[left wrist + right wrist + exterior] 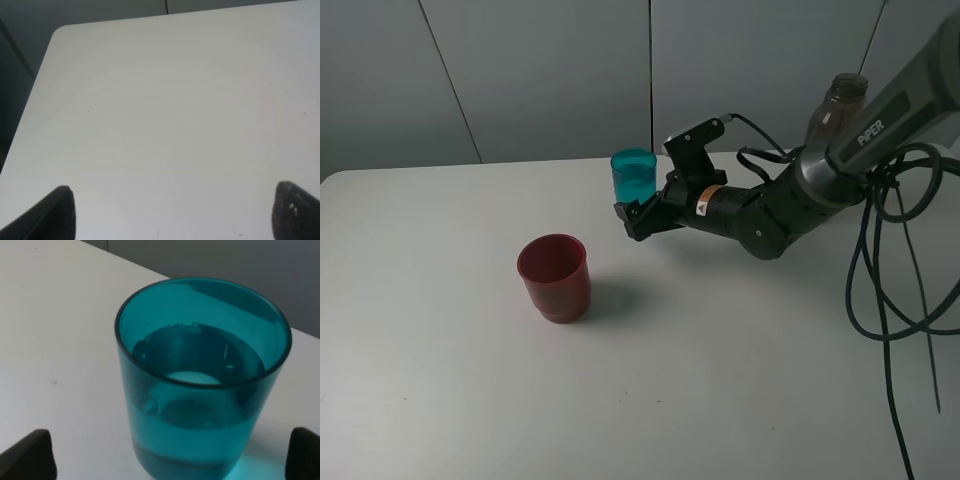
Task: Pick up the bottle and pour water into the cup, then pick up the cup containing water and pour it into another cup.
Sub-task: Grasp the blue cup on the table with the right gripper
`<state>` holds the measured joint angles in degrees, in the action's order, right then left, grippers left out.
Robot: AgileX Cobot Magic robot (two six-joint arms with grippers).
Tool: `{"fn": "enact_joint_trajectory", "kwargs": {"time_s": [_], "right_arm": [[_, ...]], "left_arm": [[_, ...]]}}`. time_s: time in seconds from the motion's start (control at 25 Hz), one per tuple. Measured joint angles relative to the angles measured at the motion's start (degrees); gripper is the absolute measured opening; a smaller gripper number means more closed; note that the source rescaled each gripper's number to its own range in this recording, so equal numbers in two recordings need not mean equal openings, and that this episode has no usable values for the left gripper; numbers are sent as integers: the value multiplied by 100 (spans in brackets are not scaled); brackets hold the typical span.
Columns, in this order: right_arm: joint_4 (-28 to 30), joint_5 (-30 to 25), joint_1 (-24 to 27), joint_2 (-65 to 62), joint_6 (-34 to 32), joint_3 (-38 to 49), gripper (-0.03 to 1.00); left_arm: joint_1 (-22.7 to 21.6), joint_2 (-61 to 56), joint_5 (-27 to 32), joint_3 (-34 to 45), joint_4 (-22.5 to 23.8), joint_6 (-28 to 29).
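A white table (440, 380) w/ a rounded corner is seen, backed by grey wall panels (540, 70). Black cables (851, 290) are draped over its right side. The cup (634, 175), teal and partly filled w/ water, is stood upright near the table's far edge. Another cup (554, 277), dark red, is stood nearer the front-left, well apart; its contents can't be made out. The right gripper (636, 220) is held wide open just beside the teal cup, w/ a finger either side in the wrist view; no contact can be made out. The bottle (840, 100) is mostly hidden behind the right arm (770, 210), only neck and shoulder shown. The left gripper (175, 215) is spread wide over bare table, nothing held; only its fingertips (55, 215) are caught, cut off by the frame edge.
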<state>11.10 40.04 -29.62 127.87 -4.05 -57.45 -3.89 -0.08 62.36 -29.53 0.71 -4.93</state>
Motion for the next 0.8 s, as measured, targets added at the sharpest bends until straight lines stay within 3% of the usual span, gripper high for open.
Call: {"fn": "enact_joint_trajectory", "kwargs": {"time_s": [0.8], "right_arm": [[-287,114,0,738,19,-848,100]], "left_arm": [[0,0,0,0,0,0]]}}
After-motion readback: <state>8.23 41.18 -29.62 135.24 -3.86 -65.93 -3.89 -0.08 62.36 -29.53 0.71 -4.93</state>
